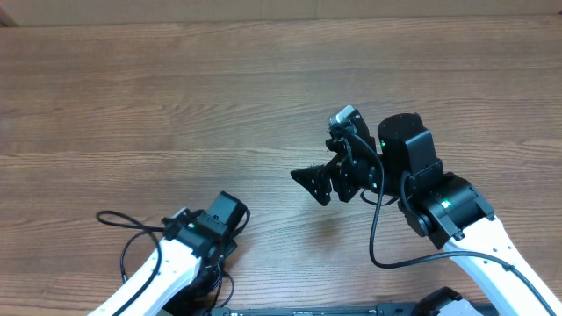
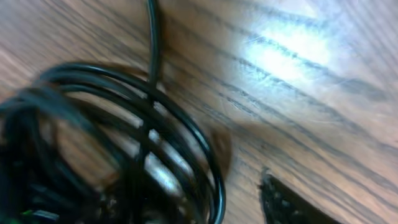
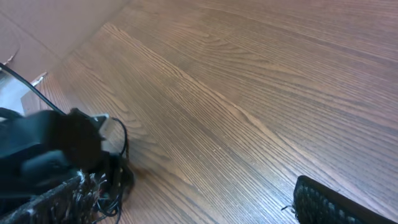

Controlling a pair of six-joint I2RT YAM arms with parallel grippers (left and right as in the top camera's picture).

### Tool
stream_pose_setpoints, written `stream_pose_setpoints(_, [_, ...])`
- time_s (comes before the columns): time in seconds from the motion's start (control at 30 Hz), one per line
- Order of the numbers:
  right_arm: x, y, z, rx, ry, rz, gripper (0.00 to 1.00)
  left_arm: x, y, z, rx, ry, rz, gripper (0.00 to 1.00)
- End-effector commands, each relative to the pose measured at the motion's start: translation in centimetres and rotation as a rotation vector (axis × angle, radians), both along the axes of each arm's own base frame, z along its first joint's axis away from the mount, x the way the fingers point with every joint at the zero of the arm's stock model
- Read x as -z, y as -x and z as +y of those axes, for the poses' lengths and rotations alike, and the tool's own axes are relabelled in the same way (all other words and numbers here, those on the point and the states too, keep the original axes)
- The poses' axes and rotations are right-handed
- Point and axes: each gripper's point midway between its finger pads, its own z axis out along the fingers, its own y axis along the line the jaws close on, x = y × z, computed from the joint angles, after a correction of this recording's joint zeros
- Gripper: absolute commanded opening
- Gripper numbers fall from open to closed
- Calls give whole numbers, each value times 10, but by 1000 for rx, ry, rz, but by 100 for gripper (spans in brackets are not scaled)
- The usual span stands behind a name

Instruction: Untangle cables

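Black cables (image 2: 151, 93) coiled (blurred), wooden table (image 2: 311, 93)

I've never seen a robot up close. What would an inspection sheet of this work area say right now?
Surface: brown wooden table, grain running side to side.
Job's things: thin black cables, coiled in overlapping loops beneath the left arm near the table's front edge; one strand trails out to the side.
Clutter: nothing seen.
Grippers: left gripper low over the coil, view blurred, partly open, whether closing or still cannot be told; right gripper open, holding nothing, over bare wood, apart from the coil.
Cables: thick black wire fixed to the right arm, hanging in a loop.
Surroundings: pale strip beyond the table's far edge; nothing else seen.
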Motion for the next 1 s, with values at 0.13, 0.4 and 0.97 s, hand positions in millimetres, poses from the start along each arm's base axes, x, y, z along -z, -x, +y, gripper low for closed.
stream_pose_setpoints(0.13, [-10, -1, 1, -7, -1, -34, 100, 21, -13, -28, 79, 102, 18, 4])
stream_pose_setpoints(0.4, [-9, 0, 1, -31, 21, -61, 100, -65, -114, -55, 258, 132, -295, 4])
stream_pose_setpoints(0.97, [-34, -5, 9, -48, -108, -79, 97, -326, -156, -142, 1018, 851, -852, 4])
